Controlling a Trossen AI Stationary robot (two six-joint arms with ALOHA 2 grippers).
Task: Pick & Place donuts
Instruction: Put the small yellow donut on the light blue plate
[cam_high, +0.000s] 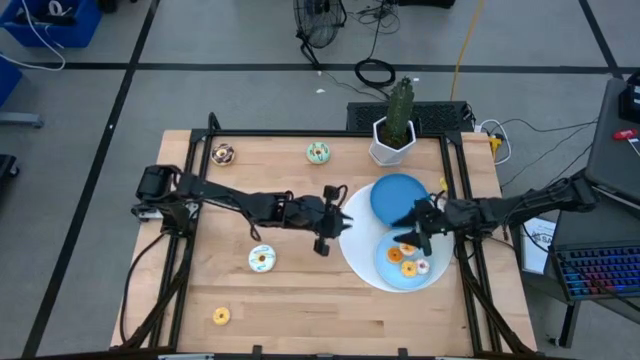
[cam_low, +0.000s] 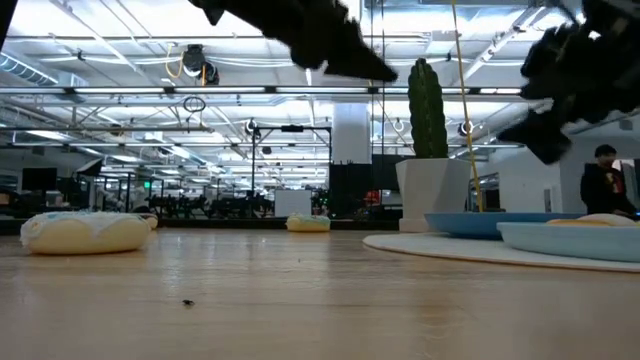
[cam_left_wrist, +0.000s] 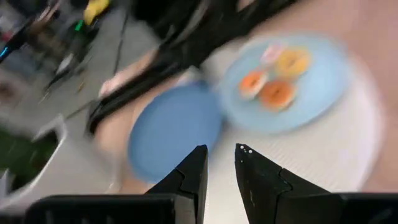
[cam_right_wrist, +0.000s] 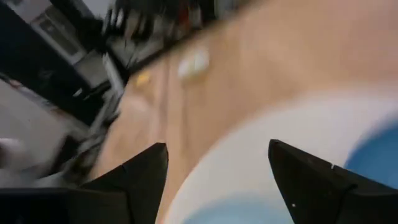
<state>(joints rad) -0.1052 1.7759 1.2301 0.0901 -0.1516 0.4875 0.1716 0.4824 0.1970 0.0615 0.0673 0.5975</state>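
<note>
Hovering above the near blue plate (cam_high: 432, 278) on the white disc (cam_high: 358, 258) toward the table's (cam_high: 300, 310) right edge, the right gripper (cam_high: 413, 236) stands with fingers spread wide and nothing between them. Three or four donuts (cam_high: 407, 259) lie on that plate directly beneath it. The left gripper (cam_high: 331, 219) hangs over the disc's left rim, fingers nearly closed, empty. Four donuts remain loose: a white one (cam_high: 262, 258) just left of the left gripper, a yellow one (cam_high: 221, 316) near the front edge, a chocolate one (cam_high: 224, 153) and a green one (cam_high: 318, 152) along the back edge. My judgement: the left arm is nearer all four. No readable writing or brands noted.
</note>
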